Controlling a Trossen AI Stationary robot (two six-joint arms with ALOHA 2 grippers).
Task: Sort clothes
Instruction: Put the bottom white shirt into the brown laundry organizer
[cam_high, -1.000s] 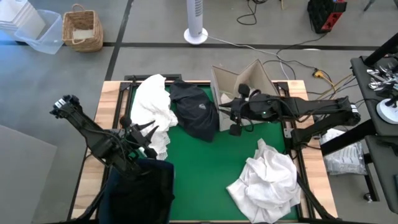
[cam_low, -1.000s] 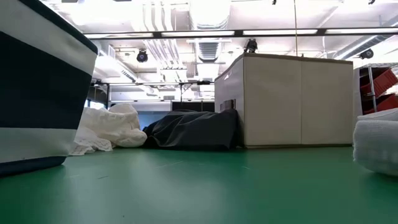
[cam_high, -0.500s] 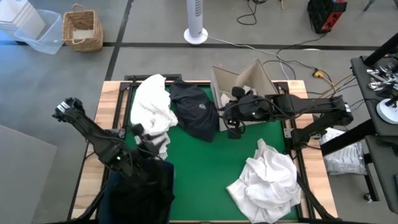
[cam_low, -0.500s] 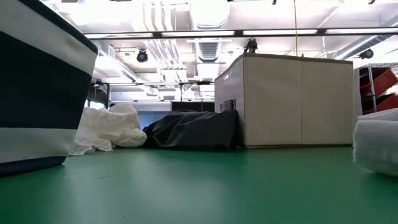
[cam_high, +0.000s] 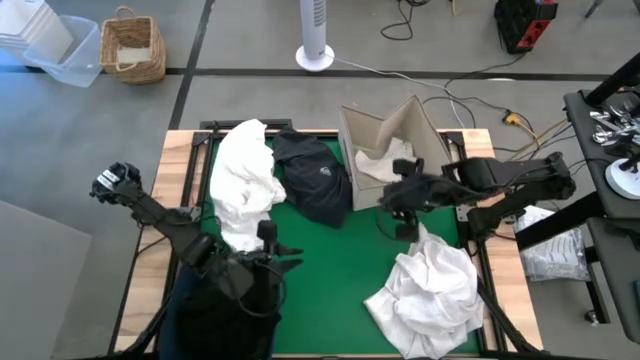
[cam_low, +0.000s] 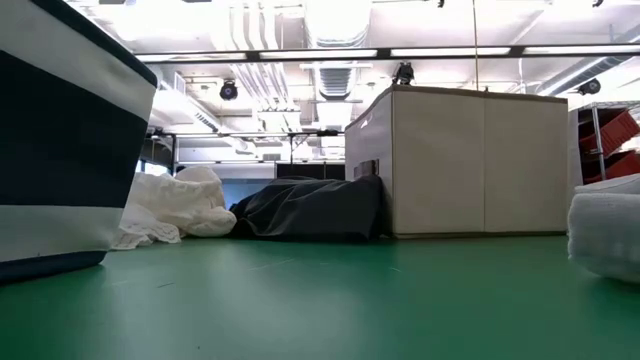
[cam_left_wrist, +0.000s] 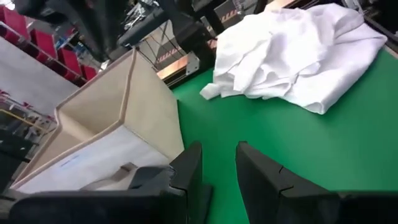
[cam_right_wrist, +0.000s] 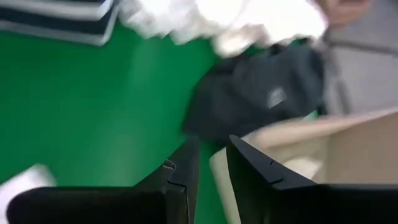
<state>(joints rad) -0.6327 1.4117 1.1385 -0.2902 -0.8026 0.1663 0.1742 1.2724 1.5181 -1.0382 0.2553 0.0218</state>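
A white garment (cam_high: 243, 178) lies at the table's far left, beside a navy garment with a small logo (cam_high: 316, 180). A larger white pile (cam_high: 430, 290) sits near the right near corner (cam_left_wrist: 292, 56). More white cloth (cam_high: 378, 160) rests inside the beige box. My left gripper (cam_high: 283, 256) hovers at the navy bin's right rim, open by a narrow gap (cam_left_wrist: 217, 180), holding nothing. My right gripper (cam_high: 403, 222) hangs just beyond the white pile's far edge, also narrowly open (cam_right_wrist: 211, 177) and empty. Neither gripper shows in the low view.
The beige cardboard box (cam_high: 390, 135) stands open at the far right of the mat (cam_low: 470, 165). The navy fabric bin (cam_high: 225, 305) sits at the near left corner (cam_low: 60, 150). Bare green mat (cam_high: 330, 270) lies between the garments.
My left gripper has moved from beside the far-left white garment toward the near edge and the right, ending at the bin's rim. My right gripper has swung from in front of the box toward the right and near edge, toward the white pile. No garment has visibly moved.
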